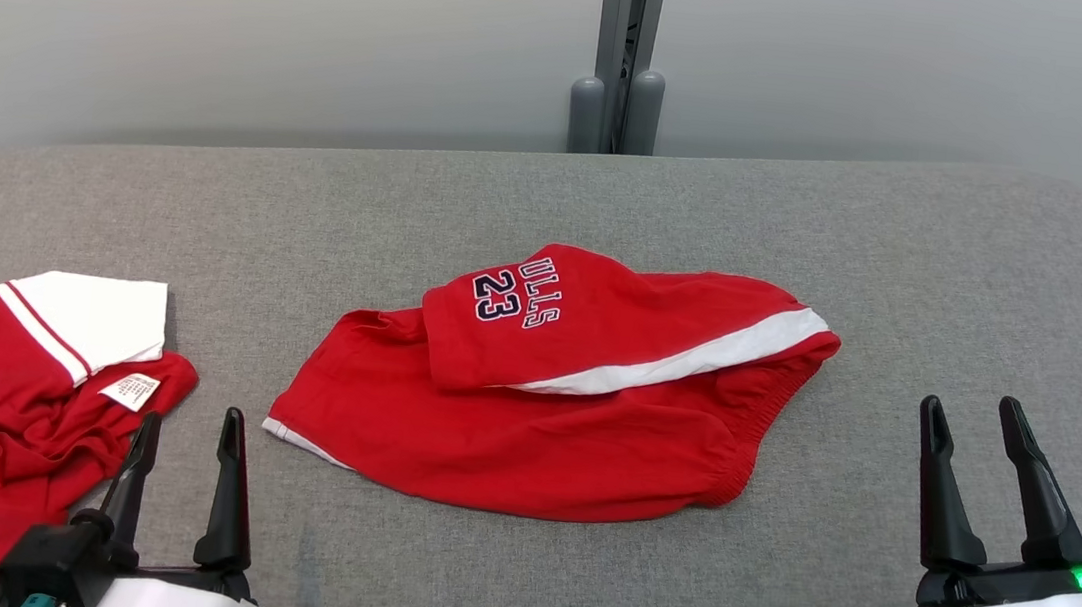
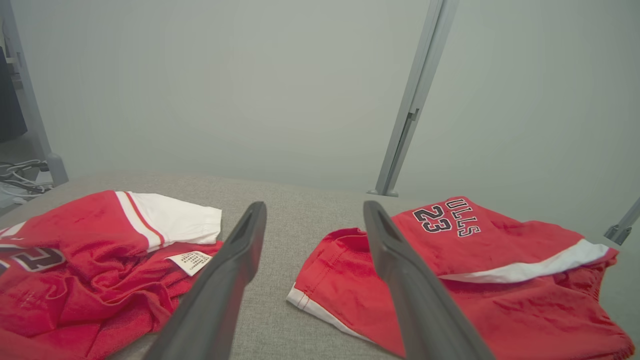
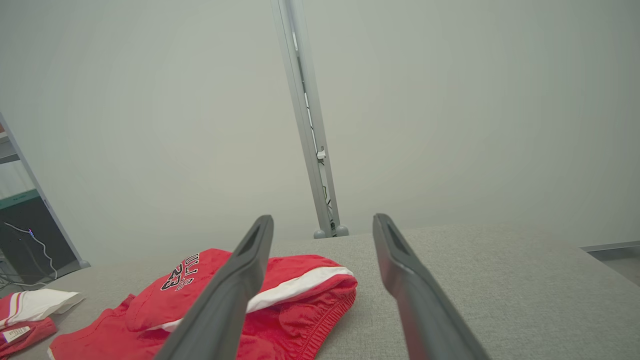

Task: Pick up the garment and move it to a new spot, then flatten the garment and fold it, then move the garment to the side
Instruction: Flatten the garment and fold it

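I see the red shorts lying half folded over in the middle of the grey table, with the number 23 on top. My left gripper is near their left end, wide open and holding nothing. My right gripper is off to their right, open and empty too. A red and white shirt lies crumpled beside my left gripper.

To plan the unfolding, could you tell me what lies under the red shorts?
The red shorts lie on the grey padded surface; anything between cloth and surface is hidden.
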Tool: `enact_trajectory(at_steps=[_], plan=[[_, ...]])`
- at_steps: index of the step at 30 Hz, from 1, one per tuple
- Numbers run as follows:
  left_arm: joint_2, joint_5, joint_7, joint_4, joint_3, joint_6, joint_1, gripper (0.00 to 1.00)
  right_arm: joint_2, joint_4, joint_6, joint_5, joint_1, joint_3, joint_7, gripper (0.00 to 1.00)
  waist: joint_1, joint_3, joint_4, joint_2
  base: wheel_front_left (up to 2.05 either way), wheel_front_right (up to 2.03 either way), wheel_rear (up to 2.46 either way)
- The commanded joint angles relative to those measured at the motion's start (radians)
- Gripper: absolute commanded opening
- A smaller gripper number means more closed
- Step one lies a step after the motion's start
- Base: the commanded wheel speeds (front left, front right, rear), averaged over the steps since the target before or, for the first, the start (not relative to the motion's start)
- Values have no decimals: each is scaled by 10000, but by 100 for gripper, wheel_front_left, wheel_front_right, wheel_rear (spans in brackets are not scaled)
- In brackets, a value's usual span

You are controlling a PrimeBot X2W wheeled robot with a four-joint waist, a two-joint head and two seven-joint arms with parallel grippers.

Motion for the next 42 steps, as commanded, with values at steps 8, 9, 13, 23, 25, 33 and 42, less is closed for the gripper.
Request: enact_trajectory(at_steps=[8,9,13,23,25,33,42], plan=[[-139,194,-34,118,106,-307,-249,100,-35,12,23,36,-22,-1,-18,100,0,3,-24,0,0,0,0],[-152,213,-34,147,110,-340,-252,100,-31,20,23,36,-28,7,-18,100,0,-2,-34,0,0,0,0],[-181,212,-34,271,26,-419,-279,100,-19,54,23,56,-49,50,-18,100,0,-15,-99,0,0,0,0],[-244,257,-34,505,49,-532,-477,100,-7,128,23,118,-106,101,-18,100,0,-8,-292,0,0,0,0],[-247,281,-34,566,61,-557,-486,100,-1,149,23,115,-125,100,-18,100,0,5,-317,0,0,0,0],[-262,328,-34,845,-26,-718,-667,100,34,248,23,155,-137,137,-18,100,0,12,-383,0,0,0,0],[-63,82,252,1442,-266,-1219,-1133,100,18,274,23,184,-234,246,-18,100,0,175,-527,0,0,0,0]])
